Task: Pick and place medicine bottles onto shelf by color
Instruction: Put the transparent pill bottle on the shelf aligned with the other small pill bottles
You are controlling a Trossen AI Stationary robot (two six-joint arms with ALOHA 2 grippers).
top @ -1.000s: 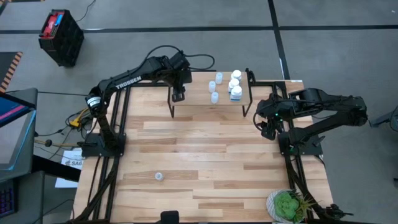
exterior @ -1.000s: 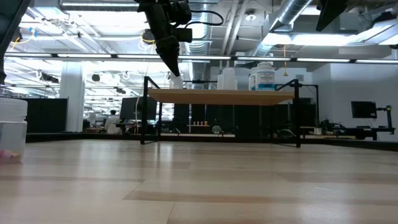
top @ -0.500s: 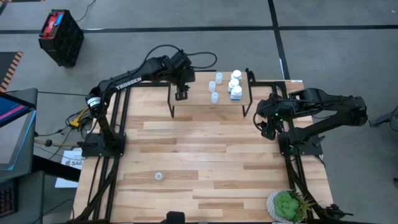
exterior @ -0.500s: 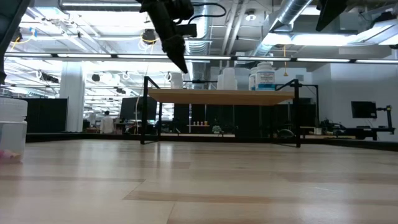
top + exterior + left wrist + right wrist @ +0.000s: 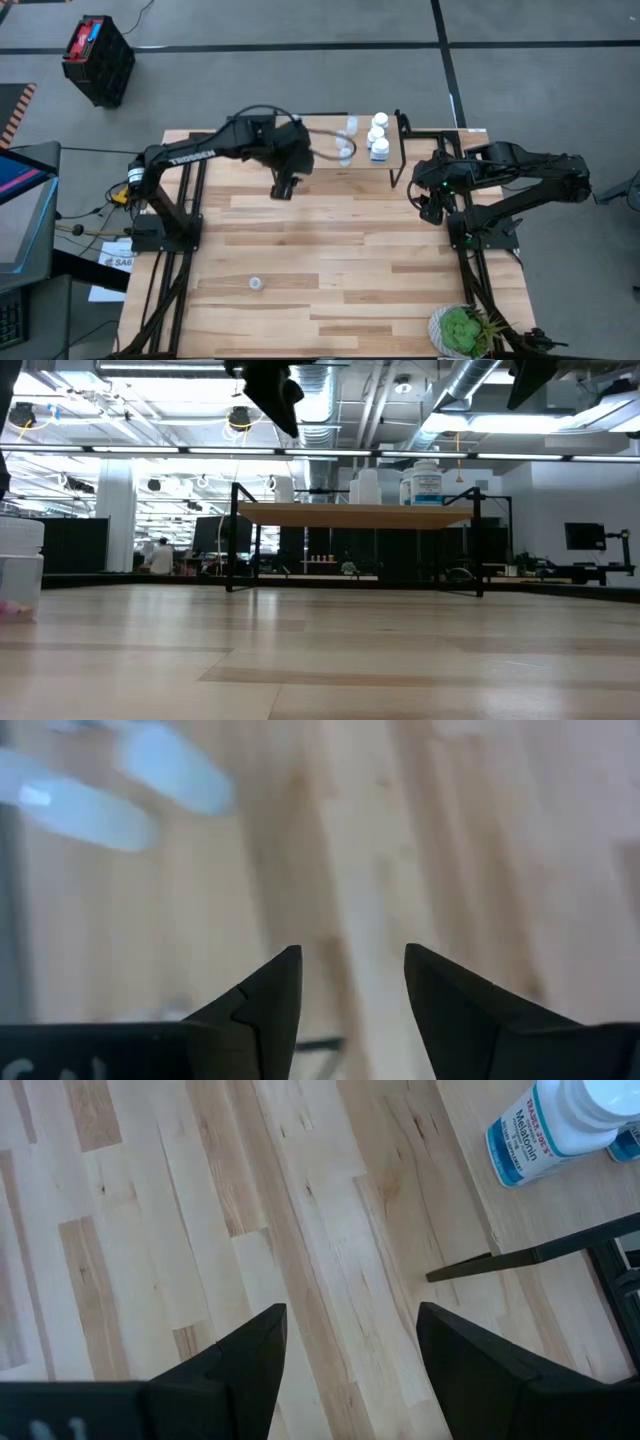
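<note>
A lone pale bottle (image 5: 256, 283) stands on the table (image 5: 330, 260) near its left front corner, well apart from both hands. The left hand (image 5: 283, 189) hangs above the table just in front of the shelf's (image 5: 385, 165) left end, fingers apart and empty. The shelf stands at the table's back edge; on its right half sit pale-blue bottles (image 5: 345, 153) and, just right of them, white bottles (image 5: 379, 148). The right hand (image 5: 430, 208) waits by the table's right edge, right of the shelf, fingers apart and empty. A potted plant (image 5: 462, 331) sits at the right front corner.
</note>
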